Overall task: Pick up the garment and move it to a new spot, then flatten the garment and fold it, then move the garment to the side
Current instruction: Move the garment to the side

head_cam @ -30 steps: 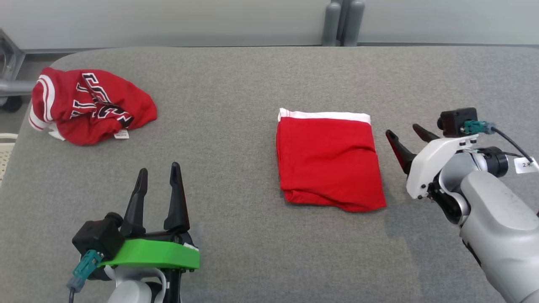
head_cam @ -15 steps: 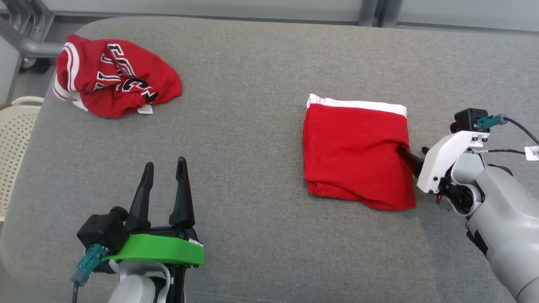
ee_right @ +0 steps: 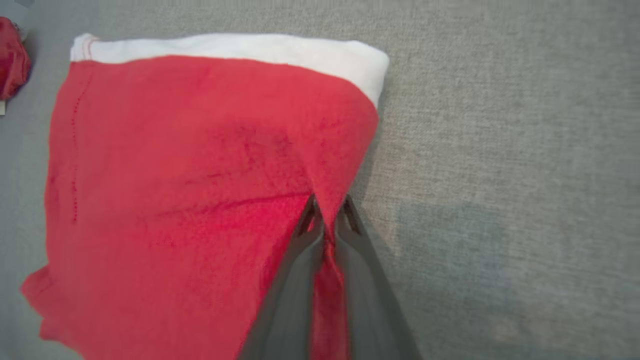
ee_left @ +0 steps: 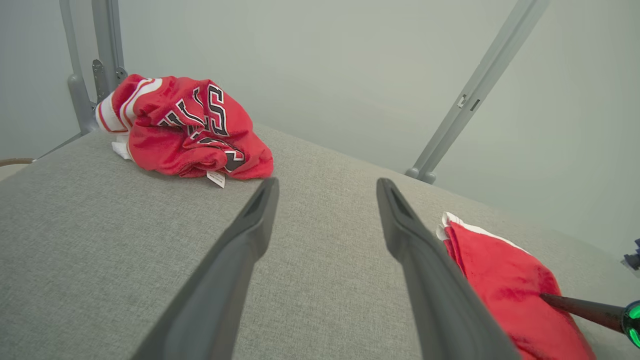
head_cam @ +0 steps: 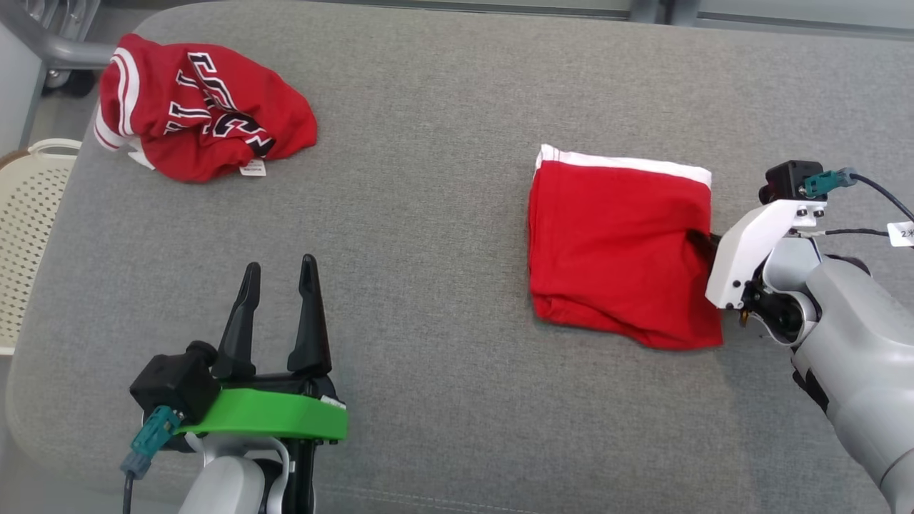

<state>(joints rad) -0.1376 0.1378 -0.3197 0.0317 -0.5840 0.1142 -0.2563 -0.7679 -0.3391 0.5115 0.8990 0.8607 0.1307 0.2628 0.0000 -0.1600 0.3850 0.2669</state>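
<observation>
Our right gripper (ee_right: 327, 220) pinches the right edge of the folded red garment (head_cam: 614, 250) on the table (head_cam: 428, 107); our left gripper (head_cam: 280, 271) hangs spread, empty. The move aside begins, we judge: drag gently, fold intact.

Soft, even light, faint shadows; right wrist view slightly blurred.

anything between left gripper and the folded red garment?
Nothing, just bare grey surface between the left gripper and the folded red garment, seen in the head view.
</observation>
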